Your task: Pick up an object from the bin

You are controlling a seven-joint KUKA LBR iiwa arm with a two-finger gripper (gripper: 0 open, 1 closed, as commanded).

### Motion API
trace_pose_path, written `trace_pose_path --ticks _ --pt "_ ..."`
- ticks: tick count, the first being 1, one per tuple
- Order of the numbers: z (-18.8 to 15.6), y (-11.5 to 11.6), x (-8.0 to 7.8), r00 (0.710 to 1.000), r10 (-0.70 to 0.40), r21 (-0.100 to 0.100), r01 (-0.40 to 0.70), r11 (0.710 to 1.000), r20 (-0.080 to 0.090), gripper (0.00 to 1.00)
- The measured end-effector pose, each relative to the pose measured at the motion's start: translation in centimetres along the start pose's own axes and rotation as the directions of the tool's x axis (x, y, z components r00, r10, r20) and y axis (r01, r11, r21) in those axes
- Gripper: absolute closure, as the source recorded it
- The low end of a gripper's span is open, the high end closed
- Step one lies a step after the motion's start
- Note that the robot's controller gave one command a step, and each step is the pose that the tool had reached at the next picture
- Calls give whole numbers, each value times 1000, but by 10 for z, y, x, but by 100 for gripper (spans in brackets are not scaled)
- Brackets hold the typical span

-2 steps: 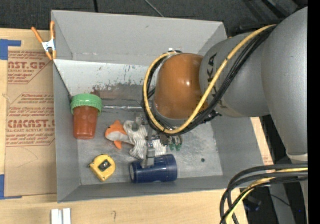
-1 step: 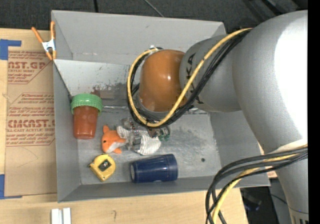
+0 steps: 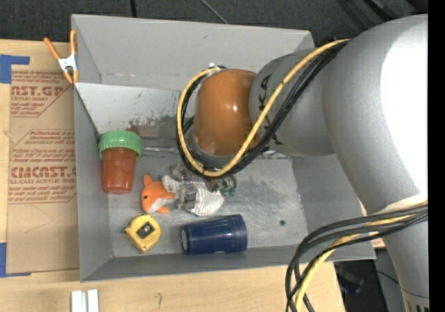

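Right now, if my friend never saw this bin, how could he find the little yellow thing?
Start at the grey metal bin and go to its lower-left corner in the camera view. There, left of the dark blue can lying on its side, sits a small tape measure. It is the bin's only yellow thing, with a black patch on top.

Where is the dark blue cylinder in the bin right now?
In the camera view, the dark blue cylinder lies on its side along the bin's lower wall, just right of the yellow tape measure and below the crumpled white thing.
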State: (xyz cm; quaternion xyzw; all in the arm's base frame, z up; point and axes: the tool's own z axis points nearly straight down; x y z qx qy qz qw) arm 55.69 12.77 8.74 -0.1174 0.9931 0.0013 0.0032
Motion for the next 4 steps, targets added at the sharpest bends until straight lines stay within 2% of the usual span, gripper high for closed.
trace_pose_path --ticks 2,3,4 --pt "0 0 0 1000 0 0 0 1000 0 100" --pt "12 -5 -10 1000 -2 -1 2 1000 -2 100" --pt "-6 0 -9 1000 -9 0 9 1000 -3 100"
